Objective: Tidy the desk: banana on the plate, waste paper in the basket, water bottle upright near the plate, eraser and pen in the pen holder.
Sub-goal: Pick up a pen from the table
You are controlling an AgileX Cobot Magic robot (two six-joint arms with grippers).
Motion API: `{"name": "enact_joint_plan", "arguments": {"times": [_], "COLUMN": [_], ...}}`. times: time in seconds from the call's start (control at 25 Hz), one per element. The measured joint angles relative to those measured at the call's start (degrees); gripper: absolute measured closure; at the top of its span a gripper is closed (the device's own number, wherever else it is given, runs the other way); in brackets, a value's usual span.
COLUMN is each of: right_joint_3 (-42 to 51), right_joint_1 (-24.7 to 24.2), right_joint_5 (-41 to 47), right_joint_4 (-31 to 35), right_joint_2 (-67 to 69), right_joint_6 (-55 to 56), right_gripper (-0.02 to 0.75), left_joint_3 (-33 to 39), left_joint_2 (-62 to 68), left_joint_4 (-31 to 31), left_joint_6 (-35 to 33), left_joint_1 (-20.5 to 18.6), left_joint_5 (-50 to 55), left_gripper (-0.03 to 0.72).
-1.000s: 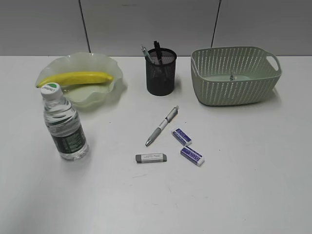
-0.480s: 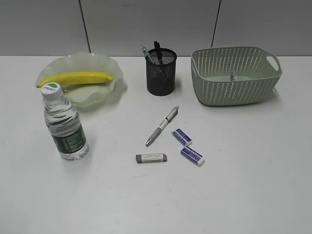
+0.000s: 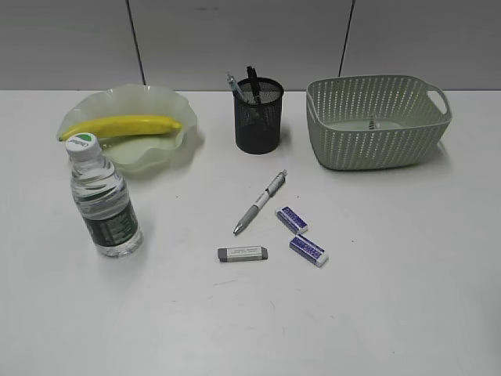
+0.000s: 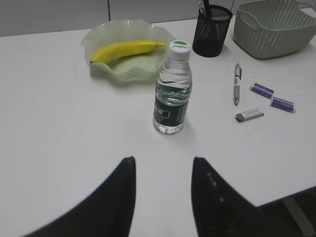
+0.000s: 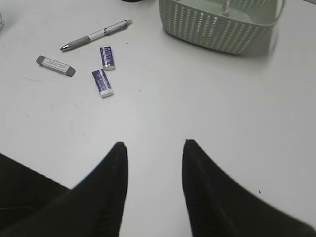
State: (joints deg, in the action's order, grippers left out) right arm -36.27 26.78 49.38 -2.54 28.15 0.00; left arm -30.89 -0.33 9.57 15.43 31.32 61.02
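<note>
The banana [image 3: 121, 125] is laid across the plate [image 3: 168, 98] at the far left of the desk [image 3: 391, 298]. The water bottle [image 3: 103, 200] is stood upright just in front of the plate, its white-and-green cap at the top. The pen holder [image 3: 258, 117] is placed at the back centre, and a dark pen and a light one are seen sticking out of it. The basket [image 3: 376, 125] is set to its right; something small is glimpsed inside it, too unclear to be named. On the open desk a silver pen [image 3: 260, 203] is laid at a slant, with two purple-wrapped erasers [image 3: 292, 220] [image 3: 308, 251] just beside its right side and a grey eraser [image 3: 243, 253] near its tip.

The left gripper [image 4: 163, 165] is held above bare desk in front of the bottle, its jaws spread apart with nothing between them. The right gripper [image 5: 153, 148] is likewise held parted and unloaded over bare desk, with the erasers and pen well apart to its upper left and the basket beyond
</note>
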Motion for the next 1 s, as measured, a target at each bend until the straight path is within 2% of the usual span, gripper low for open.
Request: {"name": "enact_joint_plan", "arguments": {"times": [0.16, 0.28, 0.4, 0.48, 0.76, 0.88, 1.0], "right_joint_3": [-10.4, -20.5, -31.9, -40.7, -72.6, -83.5, -88.9], "right_joint_1": [0.0, 0.0, 0.1, 0.5, 5.3, 6.2, 6.2], "right_joint_5": [-3.1, -2.7, -0.3, 3.1, 18.1, 19.2, 19.5], "right_joint_4": [2.9, 8.1, 14.0, 15.7, 13.2, 13.5, 13.9], "right_joint_2": [24.0, 40.5, 57.1, 66.4, 94.9, 104.0, 109.6], "right_joint_6": [-1.7, -2.0, -1.3, 2.4, 18.5, 26.8, 32.7], "right_gripper": [0.43, 0.43, 0.431, 0.431, 0.431, 0.431, 0.431], "left_joint_3": [0.0, 0.0, 0.0, 0.0, 0.0, 0.0, 0.0], "left_joint_2": [0.0, 0.0, 0.0, 0.0, 0.0, 0.0, 0.0], "left_joint_4": [-0.1, -0.1, -0.3, -0.3, -0.3, -0.3, -0.2], "left_joint_6": [-0.1, -0.1, -0.1, -0.1, -0.1, -0.1, -0.1], "left_joint_1": [0.0, 0.0, 0.0, 0.0, 0.0, 0.0, 0.0], "left_joint_5": [0.1, 0.1, 0.1, 0.2, 0.2, 0.2, 0.2], "left_gripper": [0.409, 0.415, 0.416, 0.42, 0.426, 0.43, 0.43]}}
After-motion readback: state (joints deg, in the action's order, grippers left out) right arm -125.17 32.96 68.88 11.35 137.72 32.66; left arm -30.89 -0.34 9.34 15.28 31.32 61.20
